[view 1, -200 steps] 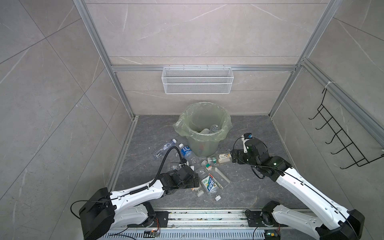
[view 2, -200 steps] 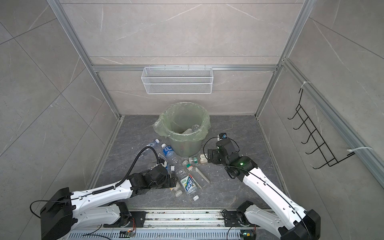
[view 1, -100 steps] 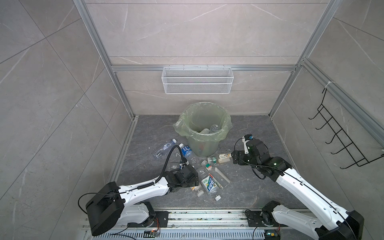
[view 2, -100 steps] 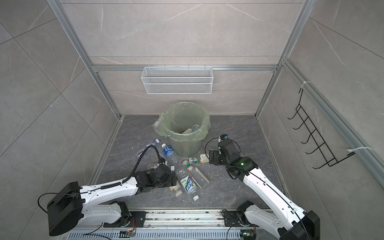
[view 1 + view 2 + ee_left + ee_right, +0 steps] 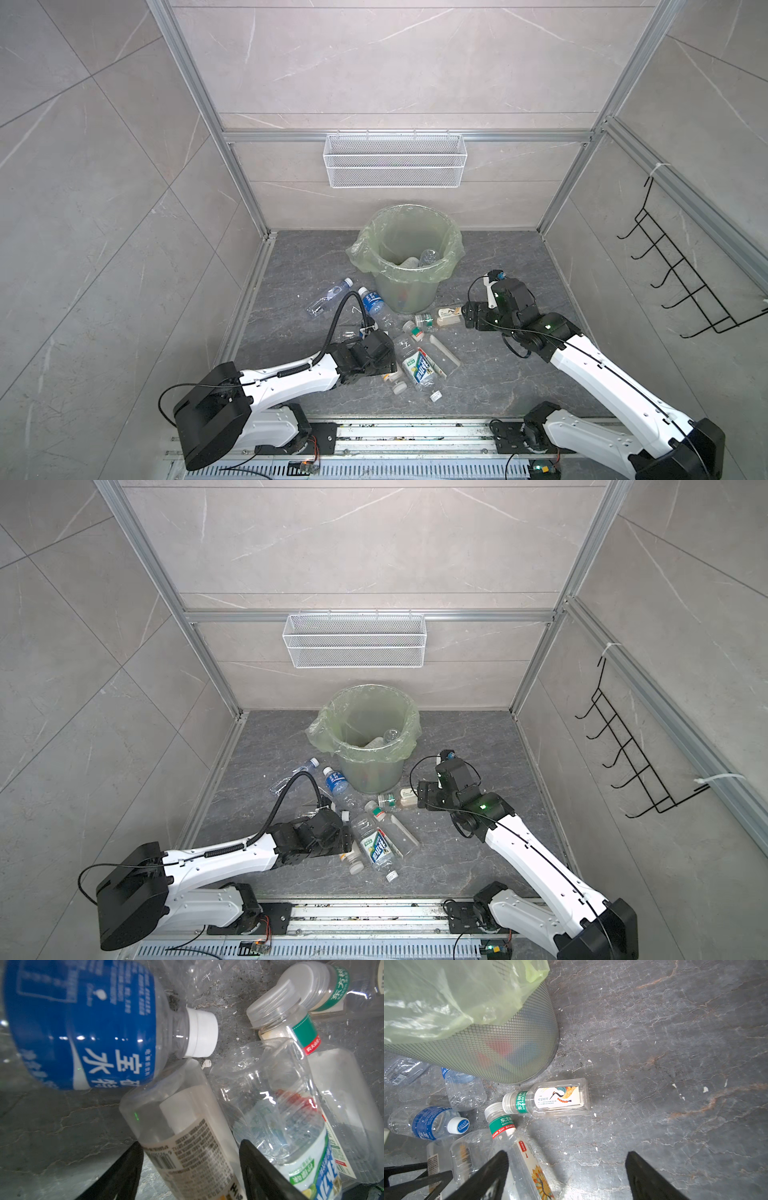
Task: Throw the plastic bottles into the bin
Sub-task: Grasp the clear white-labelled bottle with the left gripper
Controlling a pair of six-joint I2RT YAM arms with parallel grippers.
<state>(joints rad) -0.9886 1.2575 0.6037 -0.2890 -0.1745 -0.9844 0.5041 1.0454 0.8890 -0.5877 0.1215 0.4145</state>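
A clear plastic bottle with a beige barcode label [image 5: 178, 1118] lies on the dark grey stone floor [image 5: 498, 374]. The left gripper [image 5: 191, 1141] is open around it, one black finger beside each flank. Close beside it lie a blue-labelled clear bottle with a white cap [image 5: 83, 1022] and a crumpled clear bottle with a green-and-blue label [image 5: 291, 1126]. Behind this litter stands the round grey wire-mesh bin lined with a thin green bag [image 5: 415, 274], with two clear bottles [image 5: 428, 257] inside. The right gripper [image 5: 566, 1152] is spread and empty, low over bare floor beside a sunflower-labelled clear bottle [image 5: 525, 1157]. A white wire mesh basket [image 5: 395, 166] hangs on the back wall.
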